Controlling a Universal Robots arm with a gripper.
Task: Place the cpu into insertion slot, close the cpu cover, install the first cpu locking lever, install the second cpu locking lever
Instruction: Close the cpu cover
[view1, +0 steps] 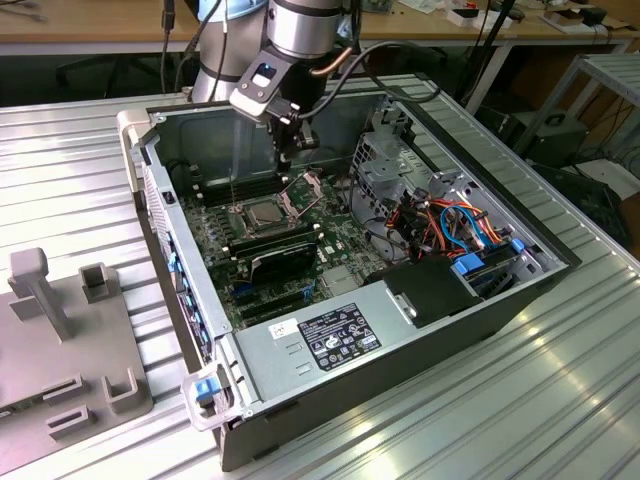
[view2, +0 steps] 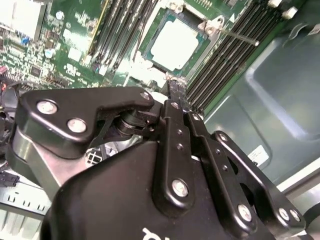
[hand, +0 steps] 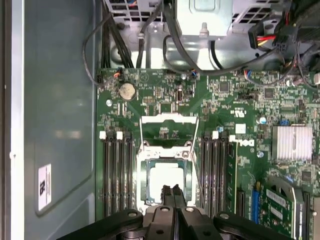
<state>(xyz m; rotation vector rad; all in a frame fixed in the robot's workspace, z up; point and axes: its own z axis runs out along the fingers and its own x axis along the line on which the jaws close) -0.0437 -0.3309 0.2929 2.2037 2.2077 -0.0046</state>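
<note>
The gripper (hand: 172, 191) hangs with its 2 fingers pressed together and nothing between them, its tips over the edge of the insertion slot (hand: 142, 172). The cpu (hand: 166, 177) lies flat in that slot. The cpu cover (hand: 169, 118) is swung back open just beyond it, on the green motherboard (hand: 150, 95) inside the computer case (view1: 400, 370).
</note>
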